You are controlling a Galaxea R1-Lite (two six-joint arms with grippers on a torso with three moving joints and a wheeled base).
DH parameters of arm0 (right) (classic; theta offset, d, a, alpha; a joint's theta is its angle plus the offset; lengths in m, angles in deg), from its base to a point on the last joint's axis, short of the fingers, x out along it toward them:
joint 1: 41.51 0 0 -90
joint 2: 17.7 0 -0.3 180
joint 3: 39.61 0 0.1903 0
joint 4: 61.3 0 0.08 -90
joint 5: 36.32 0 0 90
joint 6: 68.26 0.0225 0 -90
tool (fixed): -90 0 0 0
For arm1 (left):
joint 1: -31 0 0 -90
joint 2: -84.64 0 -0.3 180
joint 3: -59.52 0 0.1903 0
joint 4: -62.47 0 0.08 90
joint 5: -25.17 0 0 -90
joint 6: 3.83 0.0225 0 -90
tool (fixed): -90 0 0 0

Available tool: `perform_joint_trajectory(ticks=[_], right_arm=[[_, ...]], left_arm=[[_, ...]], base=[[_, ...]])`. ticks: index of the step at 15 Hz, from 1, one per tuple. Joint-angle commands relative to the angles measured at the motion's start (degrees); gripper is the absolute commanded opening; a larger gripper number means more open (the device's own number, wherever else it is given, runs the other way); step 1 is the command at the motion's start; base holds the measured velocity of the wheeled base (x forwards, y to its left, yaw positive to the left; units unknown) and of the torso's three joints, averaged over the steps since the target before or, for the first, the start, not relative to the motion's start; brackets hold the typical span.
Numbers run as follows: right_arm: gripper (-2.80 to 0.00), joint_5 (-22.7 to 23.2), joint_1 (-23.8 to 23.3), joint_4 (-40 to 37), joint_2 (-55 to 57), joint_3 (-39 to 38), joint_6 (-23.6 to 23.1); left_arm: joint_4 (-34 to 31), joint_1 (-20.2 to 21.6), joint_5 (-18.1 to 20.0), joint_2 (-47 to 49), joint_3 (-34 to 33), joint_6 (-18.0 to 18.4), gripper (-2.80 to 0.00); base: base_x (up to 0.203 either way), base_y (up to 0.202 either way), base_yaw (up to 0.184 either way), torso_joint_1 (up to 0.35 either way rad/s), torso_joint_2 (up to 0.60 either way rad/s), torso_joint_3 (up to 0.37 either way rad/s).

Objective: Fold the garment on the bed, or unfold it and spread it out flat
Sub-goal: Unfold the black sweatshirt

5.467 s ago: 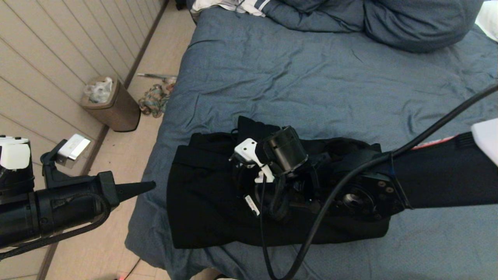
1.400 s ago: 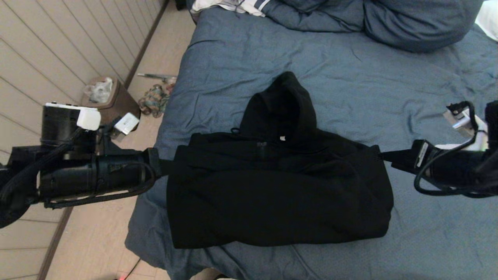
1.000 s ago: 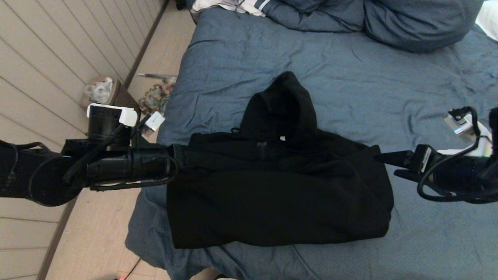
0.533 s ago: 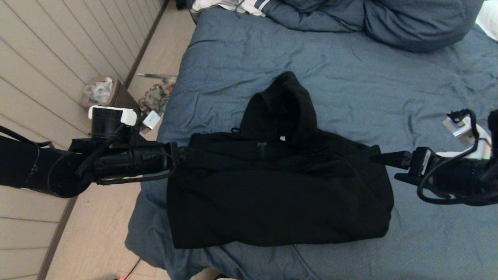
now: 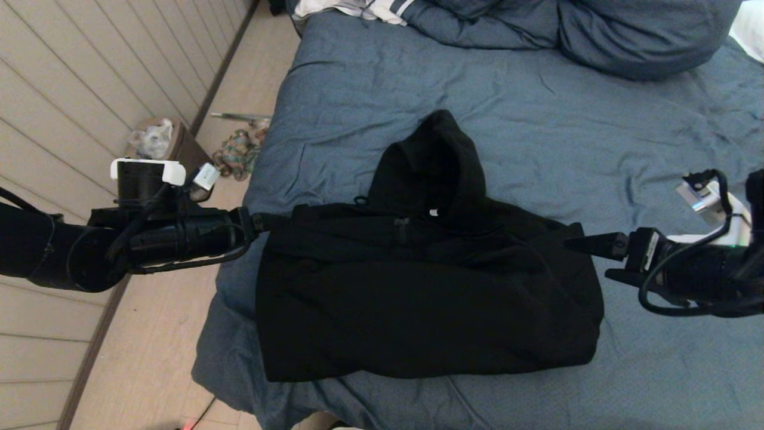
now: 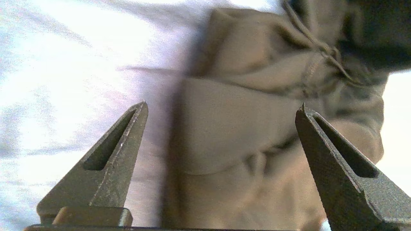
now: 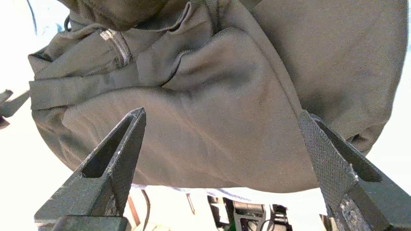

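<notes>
Hooded sweatshirt [image 5: 418, 298] on the bed [image 5: 537, 119], left end effector [image 5: 268, 222] at its left edge, right end effector [image 5: 588, 260] at its right edge, pillows [image 5: 627, 36] behind

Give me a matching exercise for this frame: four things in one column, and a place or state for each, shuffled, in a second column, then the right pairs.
Things:
1. garment
2. left tool
3. right tool
4. bin

Places or states:
A. on the floor by the wall, beside the bed
B. open, at the garment's edge on the side toward the pillows' far corner and window-free right of the head view
C. lying on the duvet, sleeves folded in, hood spread out
D. open, at the garment's edge on the side nearest the wall

Pairs: 1-C, 2-D, 3-B, 4-A
</notes>
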Motion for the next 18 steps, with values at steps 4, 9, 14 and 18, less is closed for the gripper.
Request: perform_joint_trajectory(ticks=[4,9,14,18], right_arm=[[0.0,0.1,0.0,0.1,0.1,0.0,0.1],[0.0,0.1,0.0,0.1,0.1,0.0,0.1],[0.0,0.1,-0.1,0.1,-0.1,0.0,0.1],[0.0,0.1,-0.2,0.1,0.2,0.1,0.1]], left_arm=[[0.5,-2.6,0.6,-1.0,-3.1,-0.3,0.0],[1.5,-8.4,0.4,-2.8,-7.3,-0.6,-2.8],[4.3,-8.8,0.0,-3.8,-8.7,-0.6,-2.8],[4.3,-9.1,0.2,-9.5,-11.2,-0.9,-2.8]], base=[[0.0,0.0,0.0,0.0,0.0,0.0],[0.0,0.0,0.0,0.0,0.0,0.0],[0.0,0.0,0.0,0.0,0.0,0.0],[0.0,0.0,0.0,0.0,0.0,0.0]])
